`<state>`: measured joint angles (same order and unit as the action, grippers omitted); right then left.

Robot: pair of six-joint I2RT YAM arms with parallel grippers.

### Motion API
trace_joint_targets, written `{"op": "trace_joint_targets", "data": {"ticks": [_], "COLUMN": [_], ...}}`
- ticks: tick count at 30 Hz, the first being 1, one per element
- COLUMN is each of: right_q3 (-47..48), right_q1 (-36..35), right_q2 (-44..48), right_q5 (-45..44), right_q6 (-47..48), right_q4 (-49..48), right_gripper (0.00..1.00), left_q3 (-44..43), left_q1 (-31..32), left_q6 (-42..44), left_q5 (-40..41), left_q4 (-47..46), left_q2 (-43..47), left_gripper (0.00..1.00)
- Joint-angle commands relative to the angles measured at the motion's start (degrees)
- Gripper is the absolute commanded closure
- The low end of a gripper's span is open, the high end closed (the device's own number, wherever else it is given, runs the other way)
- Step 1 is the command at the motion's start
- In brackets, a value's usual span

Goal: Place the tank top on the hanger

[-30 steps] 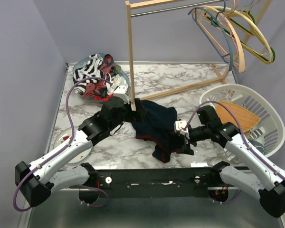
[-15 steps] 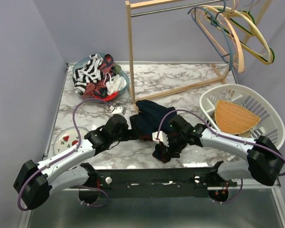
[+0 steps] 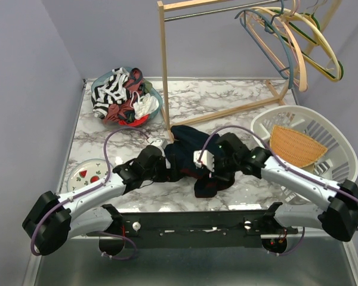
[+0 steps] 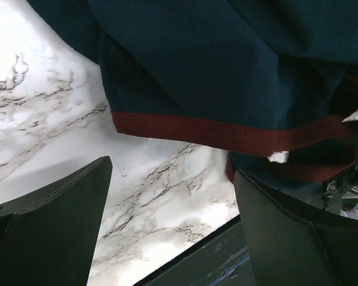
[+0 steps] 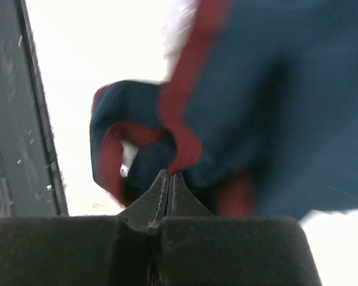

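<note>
**Bunched tank top (image 3: pixel 194 143)**
On the worktop (image 3: pixel 227 98) it lay crumpled; the hanger (image 3: pixel 289 70) hung well beyond both hands. The left hand (image 4: pixel 172 170) gaped wide, ready for the hem. The right hand (image 5: pixel 169 176) was closed at a fold; grip unclear.

Just past the right tool (image 5: pixel 169 177), the tank top (image 5: pixel 250 113) is all blurry, so I cannot tell if the pressed-together tips pinch any cloth. Above the left tool (image 4: pixel 172 170), the tank top runs off the picture's top and right edges. From above, both tools' tips are lost in dark cloth.
</note>
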<state>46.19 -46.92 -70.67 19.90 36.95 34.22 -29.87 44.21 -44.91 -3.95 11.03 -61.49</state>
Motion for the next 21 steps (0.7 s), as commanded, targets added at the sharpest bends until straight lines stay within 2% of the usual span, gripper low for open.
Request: {"op": "trace_joint_targets", "data": {"ticks": [1, 13, 19, 21], "right_q3": [8.6, 14.4, 16.6, 16.6], "right_q1": [5.5, 12.7, 13.5, 13.5], "right_q2": [4.5, 6.7, 7.0, 7.0], "right_q5": [1.9, 0.3, 1.8, 1.8], "right_q6": [1.7, 1.1, 0.7, 0.7], "right_q4": [7.3, 8.7, 10.3, 10.3], "right_gripper": [0.99, 0.99, 0.99, 0.99], "left_q3": [-1.5, -8.6, -12.6, -14.2], "left_q1": [0.3, 2.7, 3.4, 4.0], "left_q6": [2.5, 4.6, 5.2, 5.6], "left_q5": [-2.1, 3.4, 11.8, 14.9], "left_q4": [-0.5, 2.2, 4.8, 6.2], "left_q2": [-0.9, -10.8, -13.3, -13.4], "left_gripper": [0.07, 0.20, 0.31, 0.32]}}
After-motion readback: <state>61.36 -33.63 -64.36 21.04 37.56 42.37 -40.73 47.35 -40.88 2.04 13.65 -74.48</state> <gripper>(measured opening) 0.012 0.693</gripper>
